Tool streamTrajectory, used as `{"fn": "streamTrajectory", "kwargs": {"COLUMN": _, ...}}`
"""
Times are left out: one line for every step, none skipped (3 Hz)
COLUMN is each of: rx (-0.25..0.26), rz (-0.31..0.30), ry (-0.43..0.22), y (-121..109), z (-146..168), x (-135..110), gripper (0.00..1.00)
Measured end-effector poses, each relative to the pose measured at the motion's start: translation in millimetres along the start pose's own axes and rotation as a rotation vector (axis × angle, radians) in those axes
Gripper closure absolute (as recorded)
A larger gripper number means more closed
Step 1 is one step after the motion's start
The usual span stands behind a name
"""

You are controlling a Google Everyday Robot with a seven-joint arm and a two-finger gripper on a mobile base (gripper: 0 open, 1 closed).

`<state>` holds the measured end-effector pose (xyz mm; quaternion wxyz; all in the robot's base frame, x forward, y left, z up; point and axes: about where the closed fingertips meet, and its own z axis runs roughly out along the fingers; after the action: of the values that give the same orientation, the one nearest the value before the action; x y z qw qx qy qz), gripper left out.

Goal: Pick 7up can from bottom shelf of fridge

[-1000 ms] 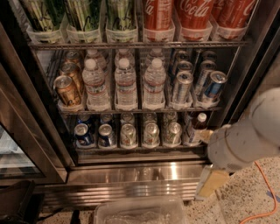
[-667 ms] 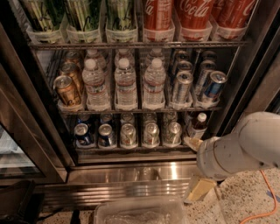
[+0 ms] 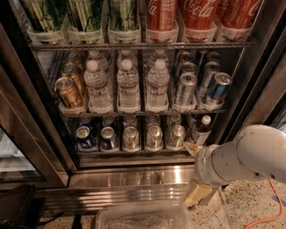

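The 7up can (image 3: 154,136) is seen in the front row of the bottom shelf (image 3: 134,153), near the middle, with blue cans (image 3: 96,137) to its left. The fridge (image 3: 134,179) door is open. The gripper (image 3: 194,171) is held just outside the shelf's right end. Its fingers (image 3: 197,194) are spread wide apart, and nothing is held.

Front row of the bottom shelf (image 3: 134,152): two blue cans (image 3: 85,137), three 7up cans (image 3: 154,136), one small dark bottle (image 3: 201,130). Above: three front water bottles (image 3: 128,86), three bronze cans (image 3: 69,92), three green cans (image 3: 85,13), three red Coca-Cola cans (image 3: 199,12). One tool (image 3: 194,171), fingers spread, sits just right of that shelf.
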<state>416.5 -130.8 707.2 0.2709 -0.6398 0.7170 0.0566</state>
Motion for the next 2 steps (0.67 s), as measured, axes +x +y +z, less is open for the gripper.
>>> {"fn": "streamTrajectory", "kwargs": {"rx": 0.031, "rz": 0.02, "ry": -0.039, "y": 3, "z": 18, "x": 2, "gripper": 0.0}}
{"fn": "streamTrajectory", "kwargs": {"rx": 0.068, "rz": 0.015, "ry": -0.101, "y": 6, "z": 52, "x": -1, "gripper": 0.0}}
